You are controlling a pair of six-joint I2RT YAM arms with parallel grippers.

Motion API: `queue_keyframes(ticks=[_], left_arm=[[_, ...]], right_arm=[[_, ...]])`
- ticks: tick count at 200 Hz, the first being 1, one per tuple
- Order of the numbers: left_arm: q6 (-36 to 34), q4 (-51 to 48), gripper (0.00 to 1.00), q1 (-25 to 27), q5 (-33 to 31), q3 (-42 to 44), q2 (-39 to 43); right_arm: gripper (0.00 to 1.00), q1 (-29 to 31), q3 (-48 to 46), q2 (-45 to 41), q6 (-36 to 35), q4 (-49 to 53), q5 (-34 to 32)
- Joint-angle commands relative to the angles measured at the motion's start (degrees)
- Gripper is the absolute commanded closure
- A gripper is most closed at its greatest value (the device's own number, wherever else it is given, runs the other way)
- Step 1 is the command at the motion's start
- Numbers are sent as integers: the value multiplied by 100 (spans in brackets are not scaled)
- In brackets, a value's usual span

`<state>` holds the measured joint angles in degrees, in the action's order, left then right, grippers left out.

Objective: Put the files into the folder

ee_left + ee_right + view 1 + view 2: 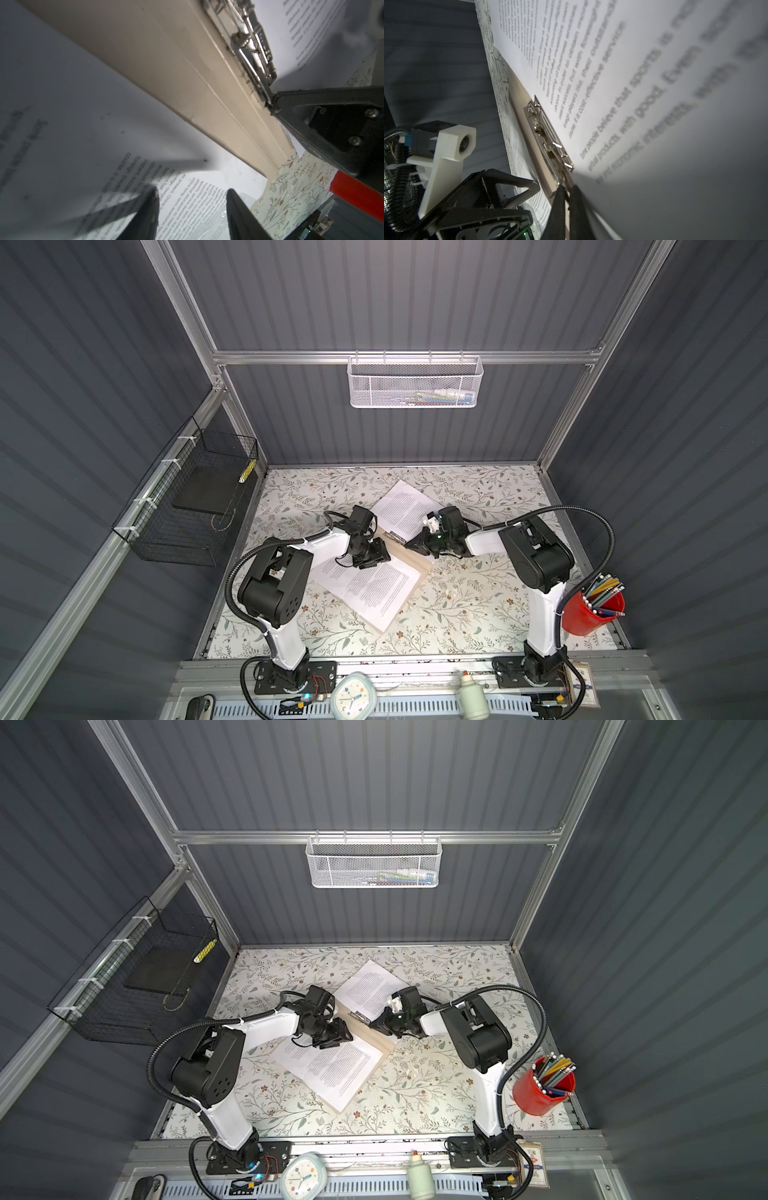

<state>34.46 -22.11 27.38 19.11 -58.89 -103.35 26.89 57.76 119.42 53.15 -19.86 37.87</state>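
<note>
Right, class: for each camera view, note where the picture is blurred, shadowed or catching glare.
Left wrist view: the near sheet's closest text smears, the left gripper's shadows streak it, and the clip glints. Right wrist view: the far sheet's closest words are out of focus, the farther lines are sharp, and the paper fades to grey shadow by the lens. Both top views: evenly lit and sharp.

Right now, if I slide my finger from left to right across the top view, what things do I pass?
The black wire basket → left gripper → right gripper → red cup of pencils.
</note>
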Motion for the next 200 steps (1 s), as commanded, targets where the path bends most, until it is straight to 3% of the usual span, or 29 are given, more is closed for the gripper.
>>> queue_keyframes(ticks=[1,38,77,110,171,200], left_arm=[[-134,-858,46,-31,-664,510,-787],[-123,-731,46,-26,-641,506,-816],[-142,-659,46,-22,-622,475,-902],[-168,-616,46,-22,-587,468,-925],[-245,-609,45,-22,-533,509,-862],[-234,-603,45,-22,-545,510,-831]], right_arm=[[100,44,-529,993,201,2263,-2188],[100,411,-748,452,182,2268,-1923],[100,546,-677,98,90,2112,-988],[100,643,-530,20,67,2040,-619],[100,655,-505,145,99,2097,-755],[100,653,-245,237,-251,2912,-1589]])
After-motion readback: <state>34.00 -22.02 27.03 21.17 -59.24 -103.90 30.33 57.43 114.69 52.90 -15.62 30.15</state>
